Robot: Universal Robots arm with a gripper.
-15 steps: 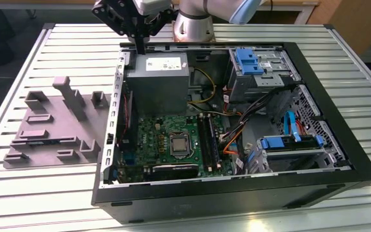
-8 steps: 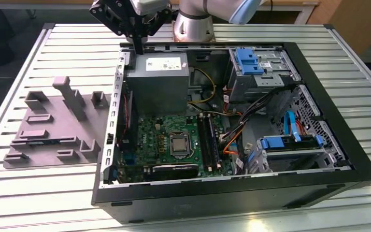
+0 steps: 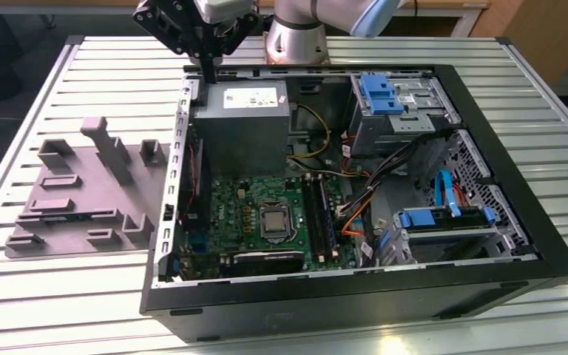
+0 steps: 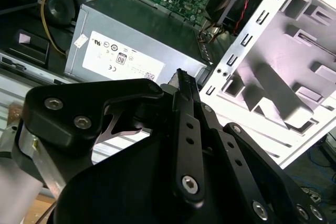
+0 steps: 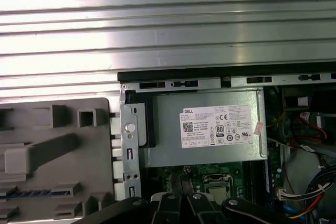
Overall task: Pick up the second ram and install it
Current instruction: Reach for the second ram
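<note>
One ram (image 5: 32, 193) is lying on one tray (image 3: 77, 196), one claw (image 3: 208, 77) is hanging fully closed, holding nothing

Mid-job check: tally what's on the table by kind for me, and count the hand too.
Open computer case: 1
Grey tray: 1
Second ram, lying in the tray: 1
Hand: 1
Total: 4
</note>
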